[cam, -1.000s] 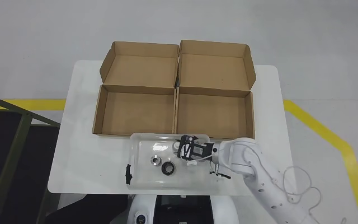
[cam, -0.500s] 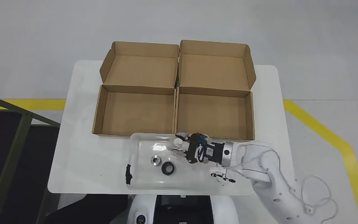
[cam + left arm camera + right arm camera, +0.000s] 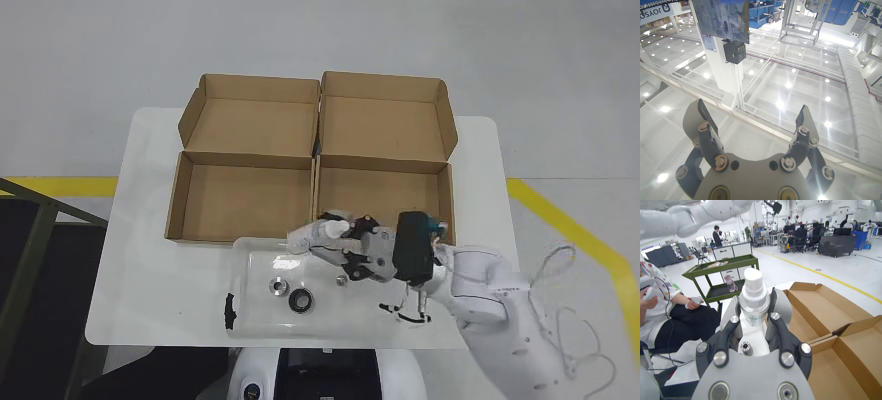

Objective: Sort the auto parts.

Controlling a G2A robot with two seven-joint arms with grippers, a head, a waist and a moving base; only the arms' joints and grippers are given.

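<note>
My right gripper (image 3: 754,306) is shut on a clear plastic part with a white capped neck (image 3: 754,290). In the top view this gripper (image 3: 336,241) holds the white part (image 3: 316,234) above the far edge of the clear tray (image 3: 250,262), just short of the two open cardboard boxes (image 3: 243,202) (image 3: 380,207). In the tray lie a metal ring (image 3: 272,288), a black ring (image 3: 301,299) and a small metal sleeve (image 3: 341,281), the sleeve (image 3: 746,348) also seen under the fingers. My left gripper (image 3: 751,108) is open, holds nothing and points at the ceiling.
Both boxes have raised lids (image 3: 255,112) at the back of the white table (image 3: 140,250). A black clip (image 3: 229,310) sits on the tray's near left edge. A green cart (image 3: 721,275) and a seated person stand beyond the table.
The right gripper has lifted out of the tray with the white part and swung up toward the boxes. The small metal sleeve below it has come into sight.
</note>
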